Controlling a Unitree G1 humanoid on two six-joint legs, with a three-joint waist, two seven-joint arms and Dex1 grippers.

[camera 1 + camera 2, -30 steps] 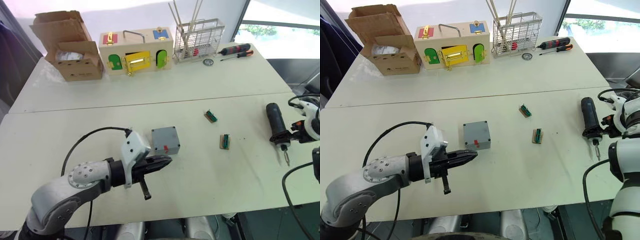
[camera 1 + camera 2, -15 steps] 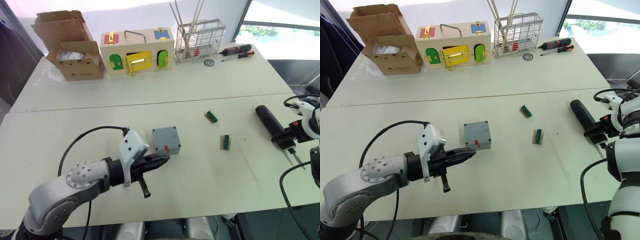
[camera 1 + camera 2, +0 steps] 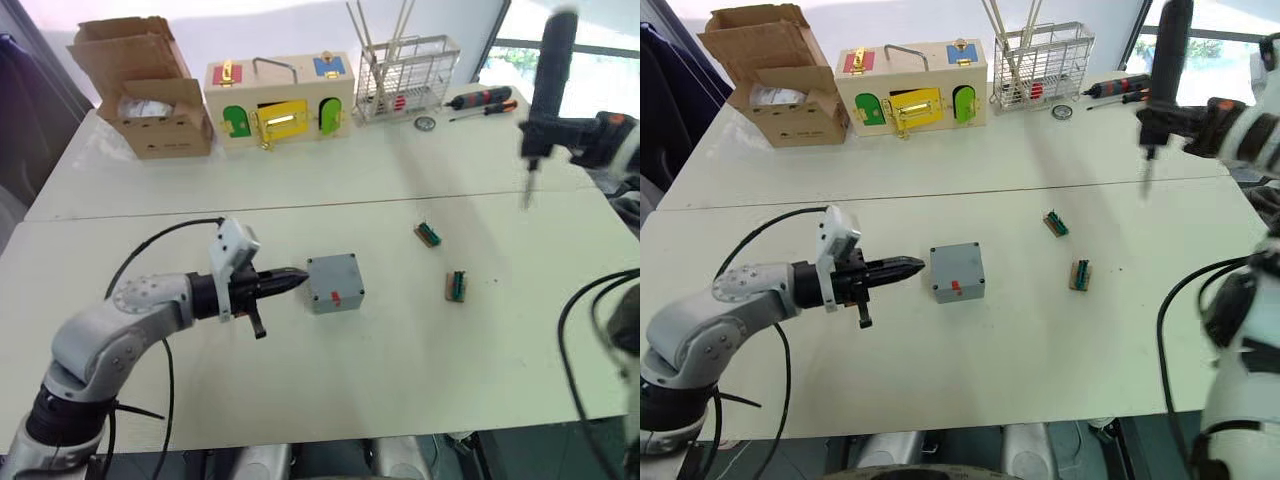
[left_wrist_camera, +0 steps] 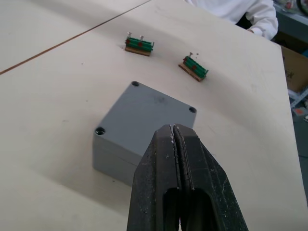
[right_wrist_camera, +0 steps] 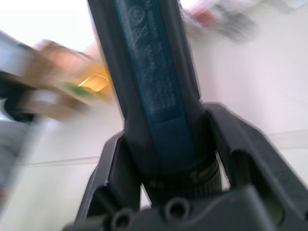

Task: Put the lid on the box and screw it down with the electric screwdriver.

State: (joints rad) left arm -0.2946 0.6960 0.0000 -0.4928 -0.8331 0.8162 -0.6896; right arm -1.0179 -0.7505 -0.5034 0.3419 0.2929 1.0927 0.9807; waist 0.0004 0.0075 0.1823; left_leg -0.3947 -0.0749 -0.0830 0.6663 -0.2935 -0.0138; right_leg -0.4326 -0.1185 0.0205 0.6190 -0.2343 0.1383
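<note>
The box is grey with a red mark on its near side and stands mid-table. The lid lies flat on top of it, with a screw hole showing in all four corners. My left gripper is shut with nothing in it; its tip points at the box's left side, a short gap away. My right gripper is raised high at the right and is shut on the electric screwdriver, which stands upright with its thin bit pointing down. In the right wrist view both fingers clasp the black body.
Two small green terminal blocks lie right of the box. Along the far edge stand a cardboard box, a wooden box with coloured doors, a wire basket and hand screwdrivers. A person's white sleeve shows beyond the table.
My right arm has lifted the electric screwdriver off the table and swung it upright, high above the far right. My left gripper has drawn back from the box's front corner to its left side.
</note>
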